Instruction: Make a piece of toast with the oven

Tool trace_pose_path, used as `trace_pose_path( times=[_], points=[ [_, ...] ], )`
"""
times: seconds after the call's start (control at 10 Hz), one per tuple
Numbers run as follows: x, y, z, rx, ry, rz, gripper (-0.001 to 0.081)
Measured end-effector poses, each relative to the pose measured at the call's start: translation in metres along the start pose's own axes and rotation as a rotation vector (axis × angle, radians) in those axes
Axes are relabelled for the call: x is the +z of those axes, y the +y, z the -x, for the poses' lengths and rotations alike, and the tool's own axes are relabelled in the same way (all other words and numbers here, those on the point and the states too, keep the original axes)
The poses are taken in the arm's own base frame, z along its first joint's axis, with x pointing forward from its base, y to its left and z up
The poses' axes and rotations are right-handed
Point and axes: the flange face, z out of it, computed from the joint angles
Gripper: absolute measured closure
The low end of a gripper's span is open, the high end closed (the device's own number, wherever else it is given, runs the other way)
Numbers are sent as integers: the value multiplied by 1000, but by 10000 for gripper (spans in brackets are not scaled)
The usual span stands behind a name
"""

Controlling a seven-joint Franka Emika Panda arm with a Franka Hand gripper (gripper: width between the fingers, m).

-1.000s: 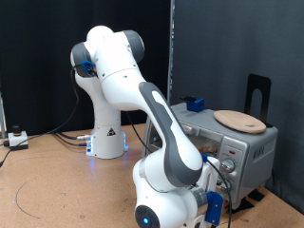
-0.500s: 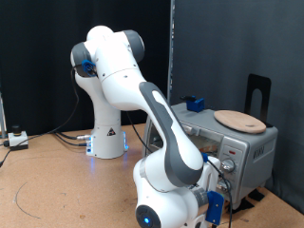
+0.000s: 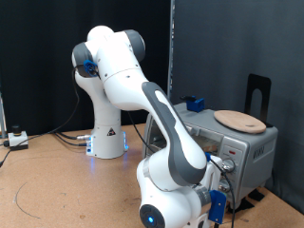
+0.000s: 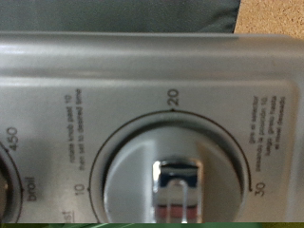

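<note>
My own white arm (image 3: 142,104) fills most of the exterior view, rising from its base on the brown table (image 3: 47,176) and folding down in front of the oven (image 3: 233,142). The oven is a boxy silver-grey toaster oven, and everything else here sits around it. On the oven's roof lie a round wooden plate (image 3: 238,121) and a small blue thing, and behind the oven stands a black upright bracket (image 3: 258,95). I can see only a little inside the oven: my forearm covers part of its glass door. I cannot see the piece of toast in either view, so I cannot say where it lies.

My claw is low at the oven's front, hidden behind my own wrist in the exterior view, so I cannot tell whether it is spread or pressed together. My wrist view looks straight at the oven's control panel from very close. A round timer knob (image 4: 176,176) with a shiny metal grip sits in the middle, ringed by marks 10, 20 and 30. At the panel's edge is part of a second dial (image 4: 8,185) marked 450 and broil.

Dark curtains hang behind the table, and cables trail across it beside my base, away from the oven.
</note>
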Motion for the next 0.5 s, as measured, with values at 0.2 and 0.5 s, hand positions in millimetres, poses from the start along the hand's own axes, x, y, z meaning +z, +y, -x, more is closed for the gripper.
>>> trace_pose_path(
  times=[0.2,0.5],
  points=[
    [1,0,0,1,0,0,119],
    [1,1,0,2,-1,0,437]
  ],
)
